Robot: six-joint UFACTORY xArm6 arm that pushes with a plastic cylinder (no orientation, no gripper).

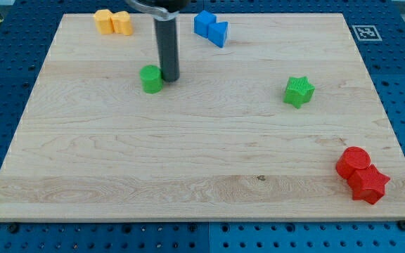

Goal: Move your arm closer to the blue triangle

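Note:
Two blue blocks touch each other near the view's top, right of centre: a blue block (pixel 204 23) on the left and a blue triangle-like block (pixel 218 33) on the right. My tip (pixel 169 77) rests on the wooden board (pixel 202 147), touching the right side of a green cylinder (pixel 151 79). The tip is below and to the left of the blue blocks, well apart from them.
Two orange blocks (pixel 113 22) sit together at the view's top left. A green star (pixel 299 91) lies right of centre. A red cylinder (pixel 353 161) and a red star (pixel 368 184) touch at the bottom right, near the board's edge.

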